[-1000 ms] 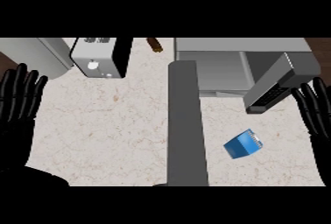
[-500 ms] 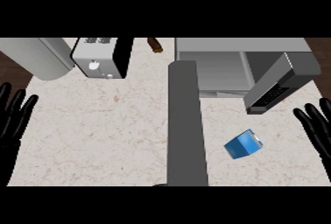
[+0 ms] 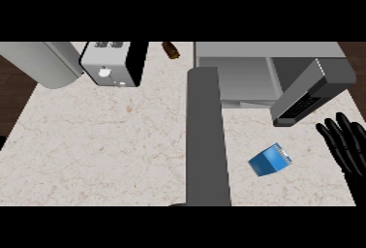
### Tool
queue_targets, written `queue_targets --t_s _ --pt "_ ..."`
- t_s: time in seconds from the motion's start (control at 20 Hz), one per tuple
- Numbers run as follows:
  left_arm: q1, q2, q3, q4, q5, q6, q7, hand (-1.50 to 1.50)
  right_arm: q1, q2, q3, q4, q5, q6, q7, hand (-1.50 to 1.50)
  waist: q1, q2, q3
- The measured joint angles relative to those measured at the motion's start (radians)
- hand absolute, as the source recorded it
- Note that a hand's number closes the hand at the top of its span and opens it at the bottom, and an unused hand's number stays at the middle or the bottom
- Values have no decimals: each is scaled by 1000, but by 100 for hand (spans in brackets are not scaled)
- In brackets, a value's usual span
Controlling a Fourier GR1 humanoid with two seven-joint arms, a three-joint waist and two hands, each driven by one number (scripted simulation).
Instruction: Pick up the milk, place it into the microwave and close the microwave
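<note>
A: Where's the milk (image 3: 271, 159)?

B: Lying tilted on the counter (image 3: 107, 145), a small blue carton in front of the microwave (image 3: 247, 77) and just right of the dark bar (image 3: 207, 140) that runs down the middle of the view. Nothing is touching it.

A: And the hands?

B: The right hand (image 3: 348, 143) is at the right edge, fingers straight and spread, holding nothing, near the carton but apart from it. The left hand barely shows (only a dark sliver at the left edge), so I cannot tell how its fingers stand.

A: What could go wrong?

B: The microwave door (image 3: 309, 94) hangs open as the dark bar left of the carton. A reach that swings wide might clip it and push it partly closed before the milk is inside. Also, the carton lies askew on its side, so fingers closing across a corner could spin it or slide it against the bar. I'd judge the pick not yet begun.
</note>
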Motion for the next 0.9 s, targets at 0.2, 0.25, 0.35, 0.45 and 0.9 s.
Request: queue_targets --t_s 0.2,0.25,0.35,0.45,0.9 --pt "33 12 56 -27 55 -29 18 -150 16 14 -24 75 38 5 -51 -150 0 0 0" --pt "38 16 70 -38 73 -31 30 -150 15 23 -20 97 61 -3 -62 -150 0 0 0" --pt "57 30 110 -29 119 -61 28 -150 -2 23 -41 171 84 -6 -96 -150 3 1 0" --pt "88 18 122 -50 131 -78 31 -150 -7 28 -55 240 117 -15 -141 -150 4 1 0" --pt "153 -5 191 -58 191 -152 47 -150 -38 21 -97 587 246 -33 -383 -150 5 1 1"
